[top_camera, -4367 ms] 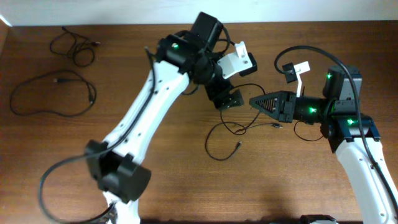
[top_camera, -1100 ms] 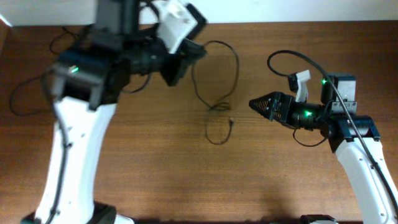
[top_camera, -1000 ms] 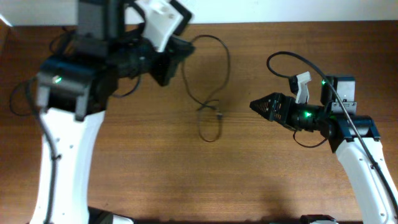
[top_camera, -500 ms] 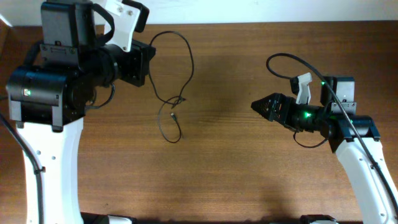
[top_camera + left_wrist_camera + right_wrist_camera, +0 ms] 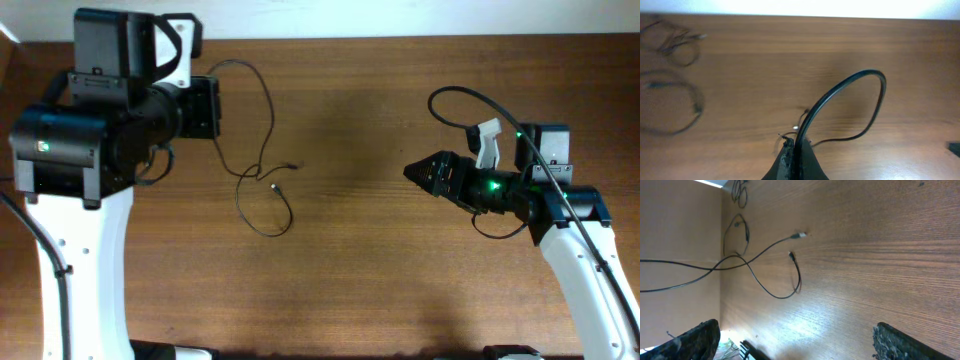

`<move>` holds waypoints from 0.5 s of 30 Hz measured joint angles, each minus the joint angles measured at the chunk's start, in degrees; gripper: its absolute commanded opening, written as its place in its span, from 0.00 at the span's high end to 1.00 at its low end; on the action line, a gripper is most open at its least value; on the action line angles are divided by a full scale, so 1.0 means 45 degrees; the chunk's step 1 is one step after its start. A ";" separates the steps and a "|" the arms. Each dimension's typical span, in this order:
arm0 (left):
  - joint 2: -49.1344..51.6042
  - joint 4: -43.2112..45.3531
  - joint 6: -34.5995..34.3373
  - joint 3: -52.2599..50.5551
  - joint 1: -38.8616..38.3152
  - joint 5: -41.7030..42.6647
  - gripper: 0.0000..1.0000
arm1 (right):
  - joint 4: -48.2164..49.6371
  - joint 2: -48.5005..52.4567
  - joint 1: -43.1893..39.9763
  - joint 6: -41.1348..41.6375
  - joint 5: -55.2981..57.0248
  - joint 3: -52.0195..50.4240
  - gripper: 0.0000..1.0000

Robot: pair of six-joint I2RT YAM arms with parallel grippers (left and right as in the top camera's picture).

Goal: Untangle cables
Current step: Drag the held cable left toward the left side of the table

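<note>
My left gripper (image 5: 212,100) is shut on one thin black cable (image 5: 268,118) at the upper left of the table. That cable arcs right from the jaws, drops to the wood and ends in a small loop (image 5: 266,216) with a plug end (image 5: 294,165) beside it. In the left wrist view the held cable (image 5: 860,76) rises from the closed fingertips (image 5: 796,150). Two other cables (image 5: 676,41) (image 5: 670,107) lie apart at the far left. My right gripper (image 5: 412,172) hovers open over bare wood, well right of the cable (image 5: 767,287).
The left arm's white body (image 5: 75,250) covers the table's left side in the overhead view. The right arm (image 5: 580,250) fills the lower right. The table's back edge (image 5: 400,38) meets a white wall.
My left arm has swung left, dragging the held cable across the table from the centre toward the left. The right arm has moved down a little and opened its jaws.
</note>
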 measured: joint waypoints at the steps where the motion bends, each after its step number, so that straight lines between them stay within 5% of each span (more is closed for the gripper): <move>1: 0.0019 -0.0121 -0.0141 -0.0005 0.0296 -0.0189 1.00 | 0.0000 0.0000 0.0000 0.0005 0.0000 0.0000 0.02; 15: 0.1535 -0.1525 -0.0554 -0.0005 0.4065 -0.2992 1.00 | 0.0000 0.0000 0.0000 -0.0053 0.0000 0.0000 0.02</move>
